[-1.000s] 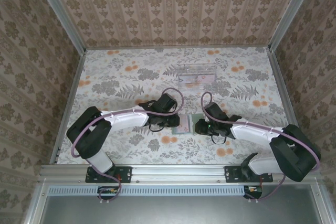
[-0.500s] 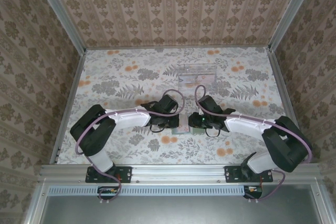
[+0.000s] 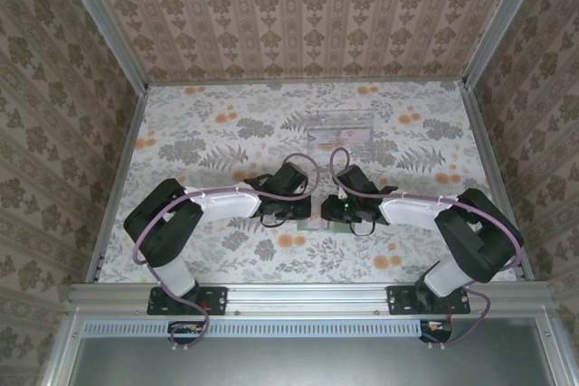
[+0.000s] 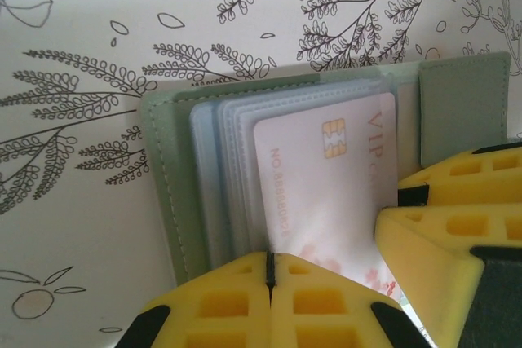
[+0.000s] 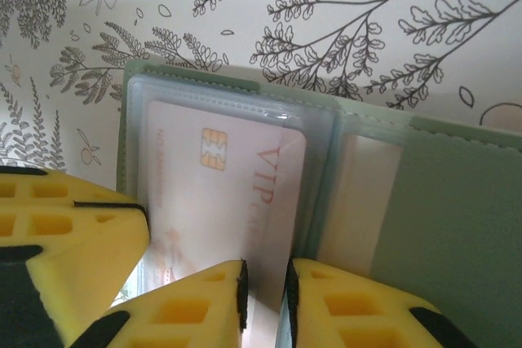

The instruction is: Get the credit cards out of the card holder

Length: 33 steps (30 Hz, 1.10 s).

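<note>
Both fingers (image 4: 269, 299) over the card holder (image 4: 163, 201).

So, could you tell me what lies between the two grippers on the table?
The card holder, open on the table, lies between the left gripper and right gripper; the left wrist view shows a pale pink card in its sleeve.

Item one, on my overhead feed: soft grey-green fabric card holder (image 3: 318, 217), lying flat on the floral-printed table (image 3: 208, 133), near its front edge, midway between my two arms. Left gripper (image 3: 302, 211) at its left side, right gripper (image 3: 333, 214) at its right, the two facing each other across it. Item two: pale pink plastic credit card (image 4: 326, 177), inside a holder pocket, under both grippers. Item three: clear plastic tray (image 3: 341, 128), behind the holder, well apart, toward the back wall.
</note>
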Available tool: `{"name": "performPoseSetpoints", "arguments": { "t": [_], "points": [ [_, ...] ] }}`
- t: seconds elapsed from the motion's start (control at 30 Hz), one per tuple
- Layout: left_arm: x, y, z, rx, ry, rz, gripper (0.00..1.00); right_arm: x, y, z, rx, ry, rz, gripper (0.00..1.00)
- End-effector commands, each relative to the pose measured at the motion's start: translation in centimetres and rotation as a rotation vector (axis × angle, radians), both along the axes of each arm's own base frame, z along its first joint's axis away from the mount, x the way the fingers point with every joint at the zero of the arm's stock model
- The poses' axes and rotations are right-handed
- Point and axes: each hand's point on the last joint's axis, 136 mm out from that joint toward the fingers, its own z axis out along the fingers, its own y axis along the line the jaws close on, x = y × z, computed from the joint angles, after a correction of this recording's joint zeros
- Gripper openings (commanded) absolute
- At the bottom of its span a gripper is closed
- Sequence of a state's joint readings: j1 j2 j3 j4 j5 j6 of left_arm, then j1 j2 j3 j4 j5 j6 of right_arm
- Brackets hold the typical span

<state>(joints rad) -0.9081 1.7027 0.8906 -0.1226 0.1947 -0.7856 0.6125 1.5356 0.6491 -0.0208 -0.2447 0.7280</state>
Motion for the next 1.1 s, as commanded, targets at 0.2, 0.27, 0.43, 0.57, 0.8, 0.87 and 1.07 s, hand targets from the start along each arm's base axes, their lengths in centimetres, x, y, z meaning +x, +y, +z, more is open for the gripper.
{"name": "performPoseSetpoints", "arguments": {
  "t": [0.2,0.27,0.43,0.57,0.8,0.87,1.07],
  "points": [
    [-1.4,1.7,-2.8,0.098,0.073,-0.003,0.05,0.1,1.3,-0.6,0.107,0.042,-0.005,0.21],
    [-1.4,1.8,-2.8,0.099,0.073,-0.001,0.05,0.1,1.2,-0.6,0.116,0.046,-0.010,0.15],
    [-1.4,2.2,-2.9,0.111,0.076,0.009,0.04,0.1,0.2,-0.8,0.131,0.057,-0.040,0.00],
    [-1.4,2.7,-3.3,0.123,0.083,0.027,0.02,0.0,-1.5,-1.2,0.133,0.060,-0.081,0.00],
    [-1.3,3.3,-3.6,0.133,0.089,0.042,0.01,0.0,-3.7,-1.0,0.138,0.054,-0.125,0.00],
    [-1.3,3.2,-3.5,0.132,0.089,0.041,0.01,0.0,-3.9,-1.0,0.143,0.052,-0.129,0.00],
    [-1.3,2.8,-3.4,0.124,0.087,0.030,0.01,0.1,-3.6,-0.9,0.157,0.055,-0.113,0.15]
  ]
}}
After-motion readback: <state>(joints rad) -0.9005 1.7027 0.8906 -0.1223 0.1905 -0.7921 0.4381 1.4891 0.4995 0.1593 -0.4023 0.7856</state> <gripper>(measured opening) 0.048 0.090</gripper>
